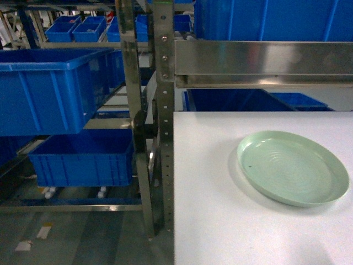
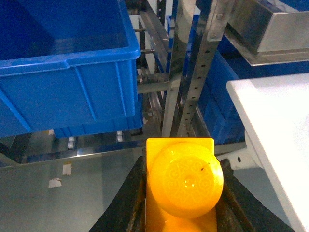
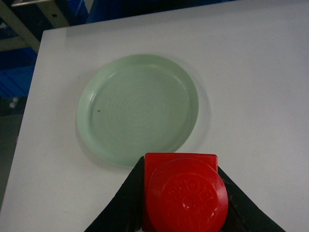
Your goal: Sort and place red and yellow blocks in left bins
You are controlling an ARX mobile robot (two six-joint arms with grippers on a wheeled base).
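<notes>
Warehouse racking (image 1: 157, 110) standing left of white table (image 1: 220, 221), blue bins (image 2: 67, 72) sitting on shelves.
- Left gripper (image 2: 183, 193) pinching yellow block (image 2: 182, 186), hovering well short of bin.
- Right gripper (image 3: 181, 193) clamping red block (image 3: 182, 192), hanging above table near green plate (image 3: 137, 108).
- Advice: centring block over bin opening before releasing.

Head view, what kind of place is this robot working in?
Probably a warehouse or factory storeroom: large blue plastic bins sit on perforated steel racking above a bare concrete floor, beside a plain white worktable.
</notes>
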